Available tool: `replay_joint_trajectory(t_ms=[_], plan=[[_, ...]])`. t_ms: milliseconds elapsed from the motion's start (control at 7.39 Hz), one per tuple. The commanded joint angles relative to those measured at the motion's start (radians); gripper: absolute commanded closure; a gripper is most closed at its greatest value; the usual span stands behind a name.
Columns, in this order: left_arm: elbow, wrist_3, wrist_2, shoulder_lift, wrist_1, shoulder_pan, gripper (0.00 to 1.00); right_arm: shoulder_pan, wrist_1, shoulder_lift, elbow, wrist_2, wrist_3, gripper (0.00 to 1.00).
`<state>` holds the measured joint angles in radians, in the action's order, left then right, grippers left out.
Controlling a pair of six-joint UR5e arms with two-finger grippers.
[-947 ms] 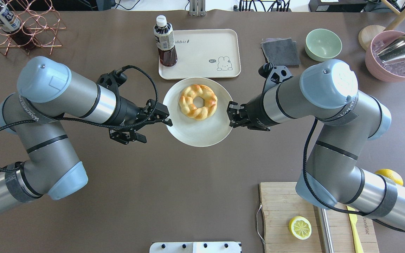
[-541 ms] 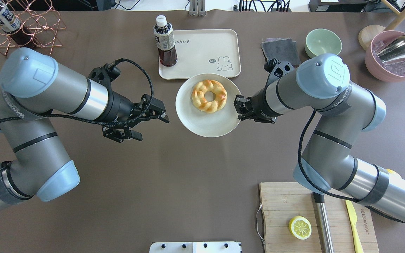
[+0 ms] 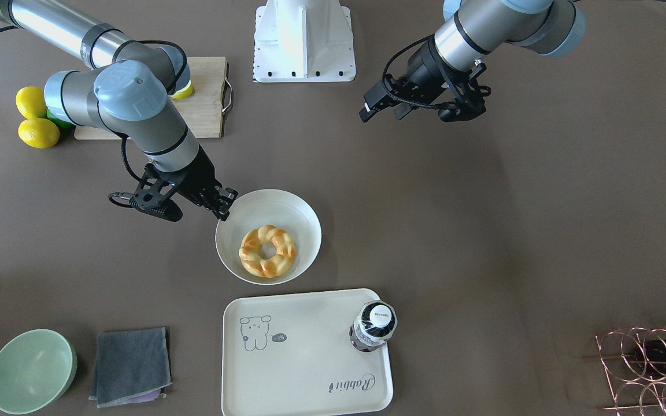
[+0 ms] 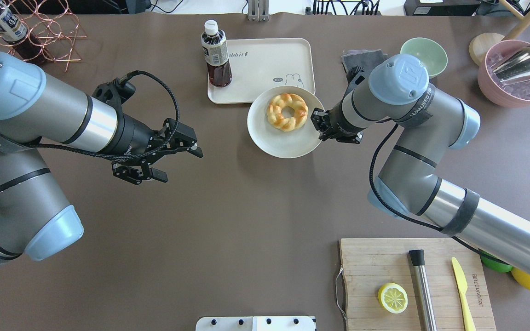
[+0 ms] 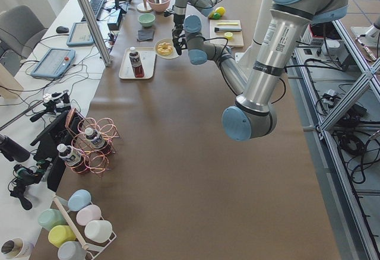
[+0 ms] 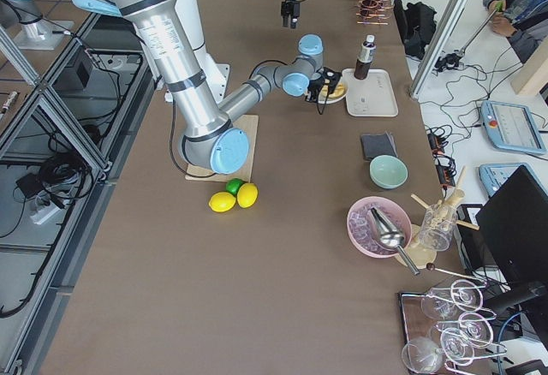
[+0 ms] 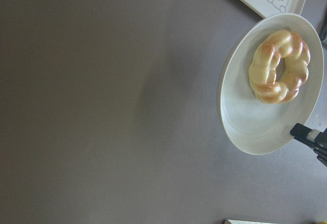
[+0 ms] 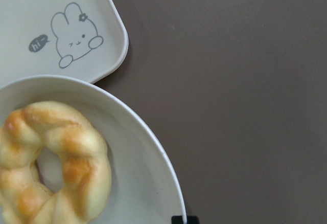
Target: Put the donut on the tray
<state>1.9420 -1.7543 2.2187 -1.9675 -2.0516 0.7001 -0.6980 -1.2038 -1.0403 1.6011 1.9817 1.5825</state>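
The donut [image 4: 287, 111], a golden twisted ring, lies on a round white plate [image 4: 279, 140]. My right gripper [image 4: 316, 124] is shut on the plate's right rim. The plate's far edge overlaps the near right corner of the cream rabbit tray [image 4: 265, 64] in the overhead view. The right wrist view shows the donut [image 8: 51, 162], the plate [image 8: 138, 152] and the tray's rabbit corner [image 8: 30, 14] close beside it. My left gripper [image 4: 177, 162] is open and empty, well to the left of the plate. The left wrist view shows the donut [image 7: 279, 66] on the plate [image 7: 250, 127].
A dark drink bottle [image 4: 216, 57] stands on the tray's left end. A grey cloth [image 4: 361, 59] and a green bowl [image 4: 423, 48] lie right of the tray. A cutting board [image 4: 375, 276] with a lemon half [image 4: 393, 297] is near right. A copper rack [image 4: 30, 37] is far left.
My right gripper has carried the plate with the donut to the right and farther away, up to the tray's edge. My left arm has drawn back to the left, still open.
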Motion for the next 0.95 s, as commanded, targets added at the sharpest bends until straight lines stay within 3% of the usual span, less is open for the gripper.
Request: replay_joint_trajectory(t_ms=[0, 135, 406, 541, 812], plan=[[0.005, -0.001, -0.002, 0.018, 0.001, 0.006, 0.03, -0.029, 0.069, 0.137, -0.242, 0.003, 0.043, 1.00], [0.003, -0.001, -0.002, 0.018, 0.001, 0.006, 0.03, -0.053, 0.069, 0.220, -0.332, 0.006, 0.092, 1.00], [0.000, 0.001, -0.010, 0.032, -0.001, 0.004, 0.03, -0.096, 0.073, 0.284, -0.444, 0.025, 0.103, 1.00], [0.000, 0.001, -0.011, 0.032, -0.001, 0.002, 0.03, -0.100, 0.075, 0.346, -0.516, 0.022, 0.202, 1.00], [-0.005, 0.004, -0.011, 0.032, -0.001, 0.002, 0.03, -0.097, 0.175, 0.422, -0.666, -0.038, 0.366, 1.00]])
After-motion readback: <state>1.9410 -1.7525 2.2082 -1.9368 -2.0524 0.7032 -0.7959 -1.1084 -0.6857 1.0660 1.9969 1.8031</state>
